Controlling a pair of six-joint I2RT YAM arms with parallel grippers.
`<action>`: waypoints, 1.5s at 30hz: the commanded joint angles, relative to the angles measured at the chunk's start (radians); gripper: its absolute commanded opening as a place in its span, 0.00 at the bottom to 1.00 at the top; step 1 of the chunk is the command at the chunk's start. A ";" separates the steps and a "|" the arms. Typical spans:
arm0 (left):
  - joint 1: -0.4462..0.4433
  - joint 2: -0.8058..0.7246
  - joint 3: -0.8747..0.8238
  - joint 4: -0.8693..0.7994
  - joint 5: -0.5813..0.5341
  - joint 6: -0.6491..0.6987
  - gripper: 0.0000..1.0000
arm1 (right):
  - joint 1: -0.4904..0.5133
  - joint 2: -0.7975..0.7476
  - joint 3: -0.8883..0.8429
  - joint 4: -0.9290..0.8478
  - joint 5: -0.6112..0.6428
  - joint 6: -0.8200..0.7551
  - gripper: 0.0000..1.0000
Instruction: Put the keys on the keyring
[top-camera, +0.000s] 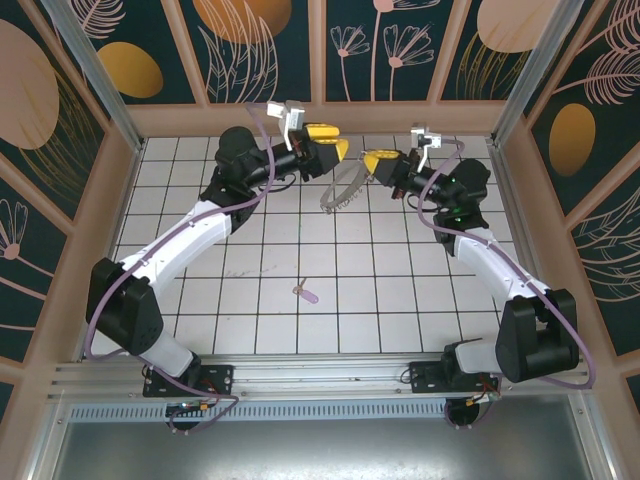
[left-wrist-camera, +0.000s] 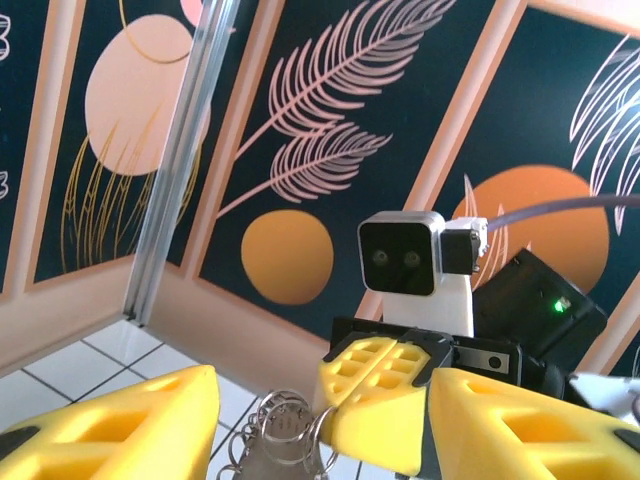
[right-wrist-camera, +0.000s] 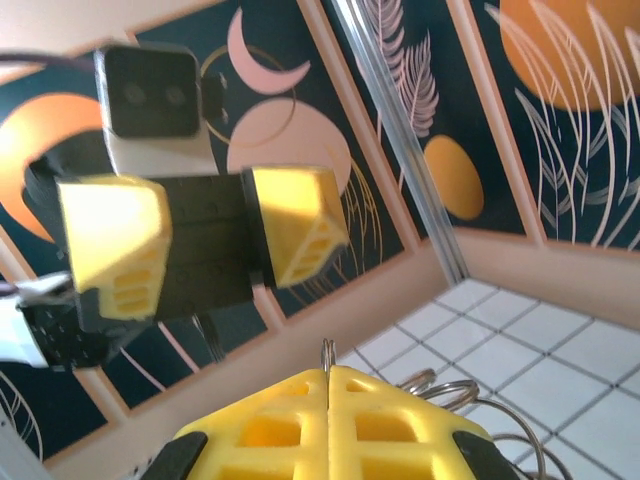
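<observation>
Where the tiled floor (top-camera: 400, 300) lies nearest the arm bases, the key (top-camera: 305, 293) rests alone, well apart from both grippers. Farther back, the right gripper (top-camera: 372, 160) is clamped on the keyring (top-camera: 343, 188). The left gripper (top-camera: 330, 141) stands just beside it, jaws parted, holding nothing.

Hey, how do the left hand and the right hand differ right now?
The left hand is open, with its yellow fingers spread and holding nothing. The right hand is shut, pinching the keyring. In the top view the left hand sits a little nearer the back wall than the right hand. Both have yellow fingers and point toward each other.
</observation>
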 joint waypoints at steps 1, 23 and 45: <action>-0.003 0.009 -0.022 0.138 -0.005 -0.113 0.55 | -0.001 -0.009 -0.010 0.250 0.062 0.094 0.00; -0.005 0.186 -0.005 0.608 0.116 -0.470 0.35 | 0.040 0.128 0.033 0.635 0.213 0.356 0.00; -0.006 0.229 0.005 0.650 0.105 -0.516 0.30 | 0.093 0.205 0.058 0.652 0.195 0.394 0.00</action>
